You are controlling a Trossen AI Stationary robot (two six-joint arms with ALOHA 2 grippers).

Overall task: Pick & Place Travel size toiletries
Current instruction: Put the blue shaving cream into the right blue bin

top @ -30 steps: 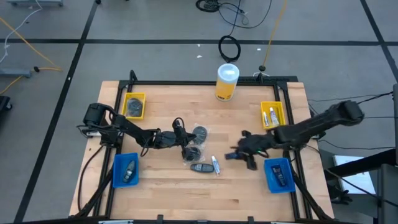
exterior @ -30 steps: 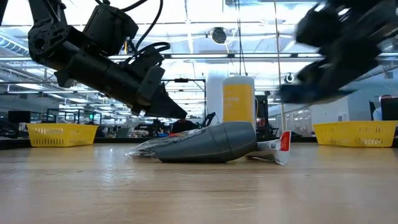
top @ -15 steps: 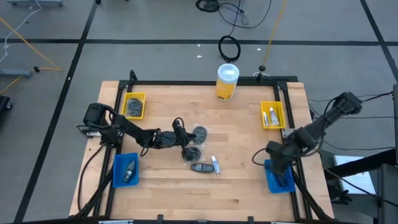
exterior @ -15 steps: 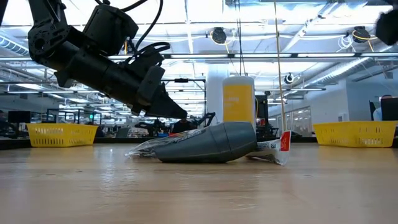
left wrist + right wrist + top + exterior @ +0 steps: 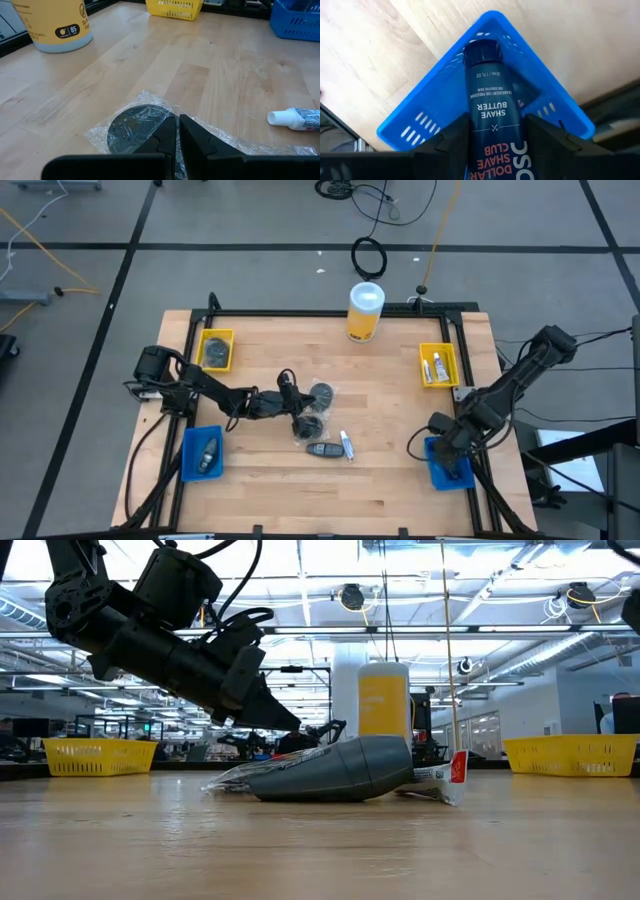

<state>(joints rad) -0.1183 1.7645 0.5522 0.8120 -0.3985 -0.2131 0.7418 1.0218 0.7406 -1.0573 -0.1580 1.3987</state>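
While bent over the blue basket (image 5: pixel 420 130), right gripper (image 5: pixel 492 137) clasps a tube (image 5: pixel 492 120).

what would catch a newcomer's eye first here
Probably the right gripper shut on a dark blue tube above the blue basket at the table's near right corner. Next, the left gripper, shut above a wrapped disc mid-table, and the yellow cylinder at the far edge.
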